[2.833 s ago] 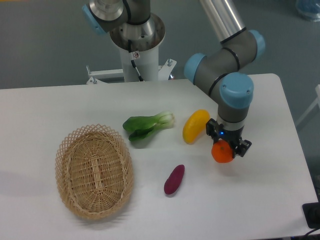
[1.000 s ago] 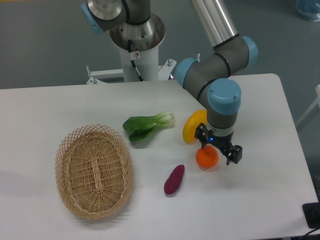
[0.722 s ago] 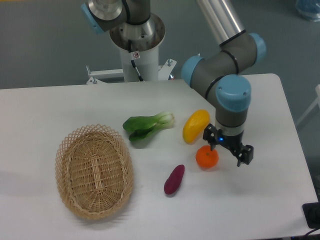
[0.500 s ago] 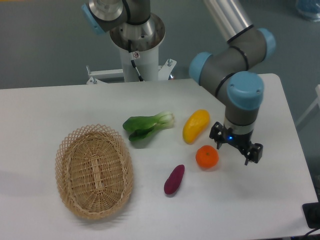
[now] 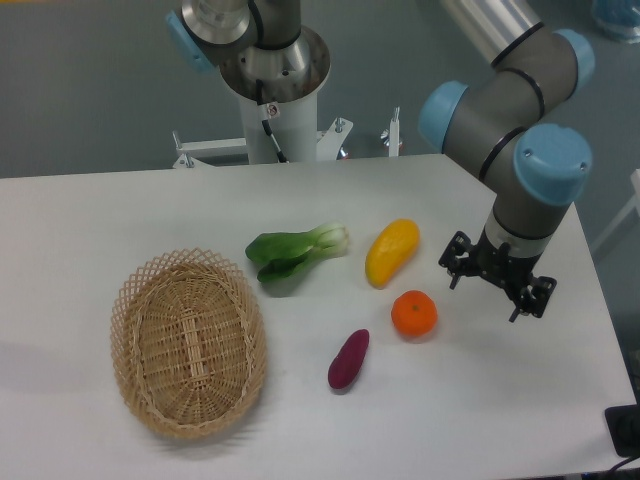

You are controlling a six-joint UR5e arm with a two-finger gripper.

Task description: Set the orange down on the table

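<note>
The orange (image 5: 414,313) rests on the white table (image 5: 80,220), just below the lower end of a yellow mango-like fruit (image 5: 390,251). My gripper (image 5: 497,290) hangs open to the right of the orange and well above the tabletop, with a clear gap between them. Nothing is between its fingers.
A green bok choy (image 5: 296,252) lies left of the yellow fruit. A purple eggplant-like piece (image 5: 348,359) lies left and below the orange. An oval wicker basket (image 5: 188,342) stands at the left front. The arm's base column (image 5: 270,85) rises behind the table.
The gripper carried the orange left, let it go on the table, then rose and moved off to the right. The orange stays where it was set down.
</note>
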